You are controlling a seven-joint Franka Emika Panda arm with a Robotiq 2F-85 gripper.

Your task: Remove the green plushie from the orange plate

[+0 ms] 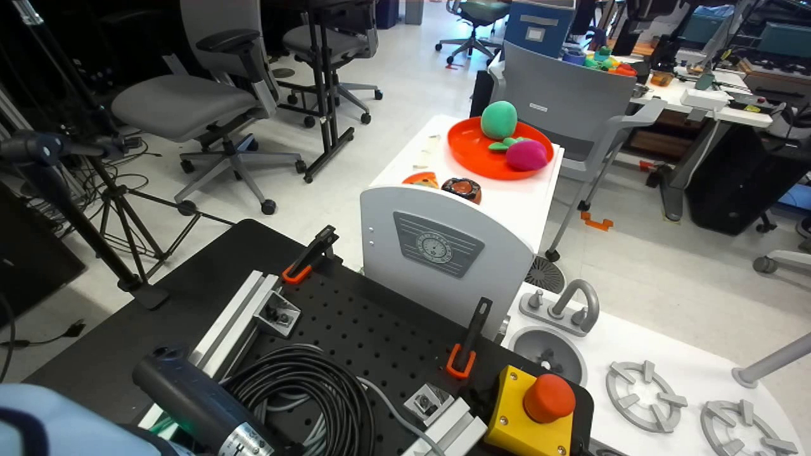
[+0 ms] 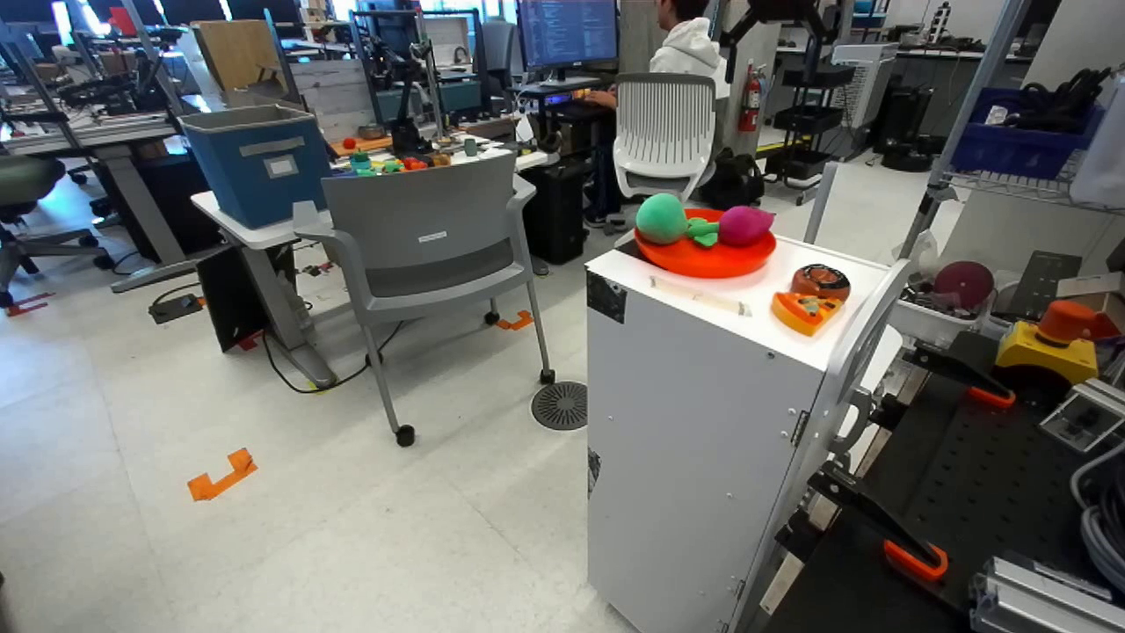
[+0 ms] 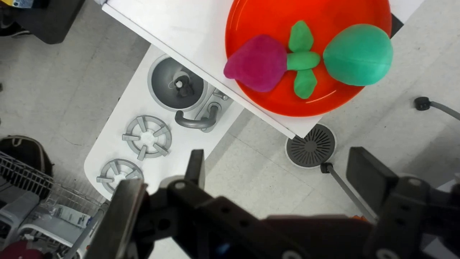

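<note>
Wrist view is showing the gripper (image 3: pixel 282 167) with its two fingers standing wide apart, holding nothing. The green plushie (image 3: pixel 358 54) is sitting on the orange plate (image 3: pixel 325 18), close to the rim and, from above, covering a part of it. Just beside the plushie, the leafy stem (image 3: pixel 303 60) of the magenta toy (image 3: pixel 258 63) is pointing towards it. I am judging this as the approach; the removal is not yet happening. For doing it well, the gripper should be coming fully over the plushie before it is going down. The gap to the stem is looking very narrow, so turning the gripper may be helping to spare the leaves. On the plushie's side, the plate is apparently reaching past the edge of the white cabinet (image 3: pixel 187 32), so pushing downwards there could be tipping it. The plushie is probably yielding when squeezed; closing slowly and lifting straight should be working best.
</note>
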